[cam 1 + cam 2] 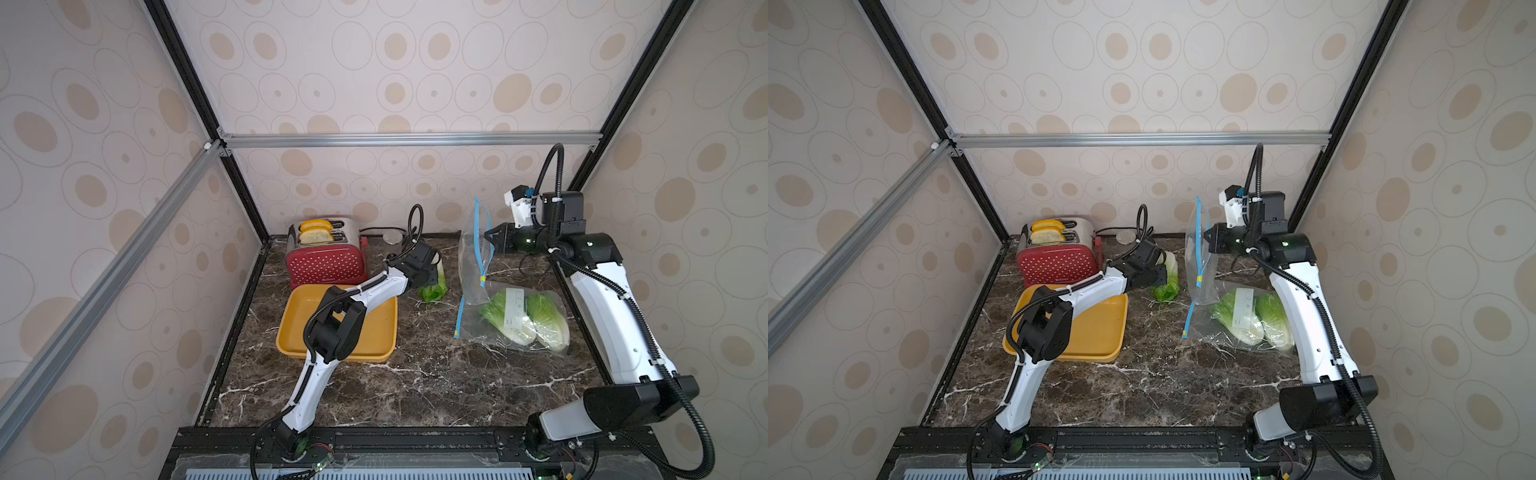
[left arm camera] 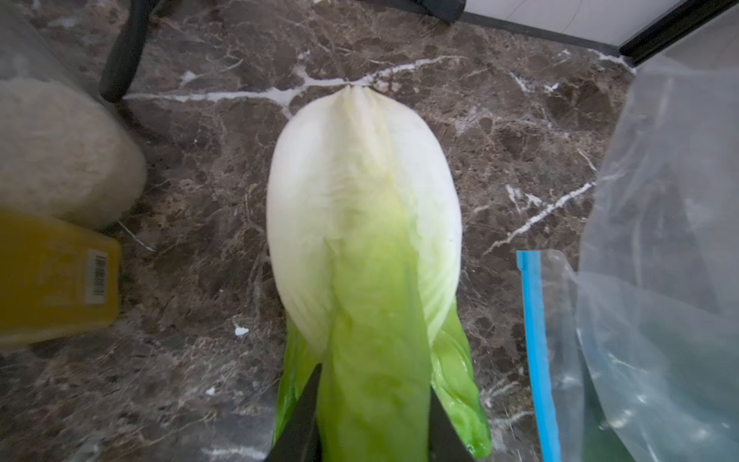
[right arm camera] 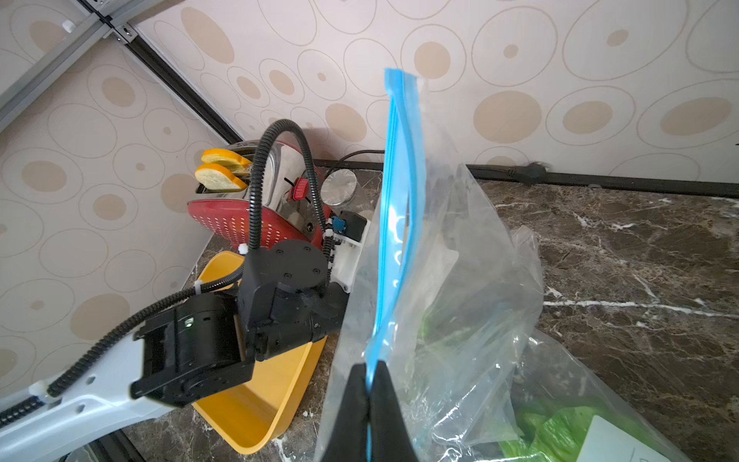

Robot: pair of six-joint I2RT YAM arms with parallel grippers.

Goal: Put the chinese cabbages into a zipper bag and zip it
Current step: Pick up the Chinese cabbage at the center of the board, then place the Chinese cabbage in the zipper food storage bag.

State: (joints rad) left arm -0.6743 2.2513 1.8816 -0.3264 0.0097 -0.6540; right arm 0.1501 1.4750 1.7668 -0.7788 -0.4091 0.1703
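One chinese cabbage (image 2: 364, 200) lies between the toaster and the bag, green leaves toward the front, and shows in both top views (image 1: 434, 289) (image 1: 1168, 286). My left gripper (image 2: 376, 384) is closing on its green leaf end, one finger on each side. The clear zipper bag (image 1: 473, 266) has a blue zip strip (image 3: 396, 208). My right gripper (image 3: 370, 366) is shut on that strip and holds the bag's mouth up (image 1: 490, 241). Two cabbages (image 1: 505, 318) (image 1: 548, 320) lie inside a second zipper bag on the marble top.
A red toaster (image 1: 326, 259) holding bread slices stands at the back left, with a yellow tray (image 1: 376, 336) in front of it under my left arm. A lidded jar (image 1: 392, 239) and a black cord sit by the back wall. Walls close in on both sides.
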